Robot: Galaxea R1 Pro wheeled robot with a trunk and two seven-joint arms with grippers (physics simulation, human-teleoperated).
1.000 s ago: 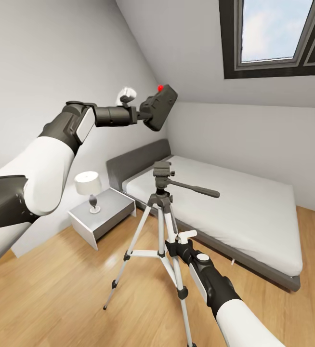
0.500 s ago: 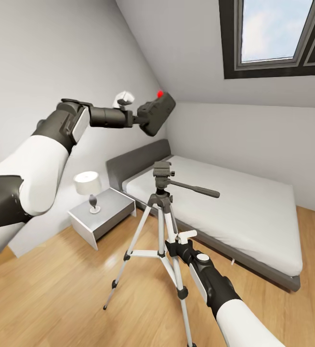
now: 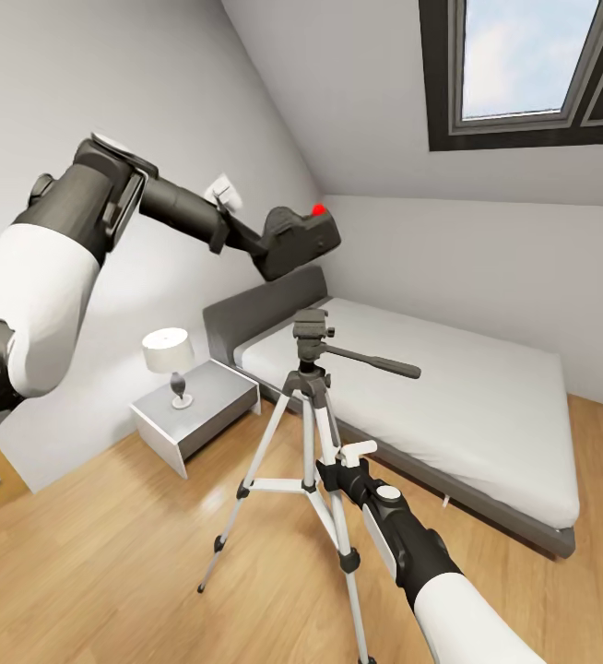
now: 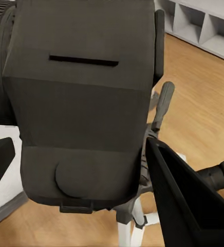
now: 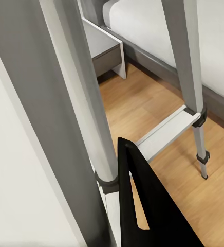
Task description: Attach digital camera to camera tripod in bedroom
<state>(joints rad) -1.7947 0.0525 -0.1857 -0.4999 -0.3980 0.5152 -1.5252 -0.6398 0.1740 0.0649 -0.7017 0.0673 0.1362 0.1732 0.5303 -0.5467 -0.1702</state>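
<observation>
- Digital camera [image 3: 297, 242] sits clamped in the left gripper [image 3: 263, 242], held in the air at 12 o'clock from the camera tripod [image 3: 310, 406], apparently so it can descend onto the head.
- Right gripper [image 3: 331, 466] is at a tripod leg, probably steadying the stand; how far open it is, I cannot tell.
- Bed [image 3: 467, 387] lies behind.

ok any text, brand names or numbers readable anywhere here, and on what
None: no readable text in any view.
The digital camera held in the left gripper shows plain dark panels, a slot and a red button, no lettering.
The camera tripod, gripped low by the right gripper, carries no label either.
</observation>
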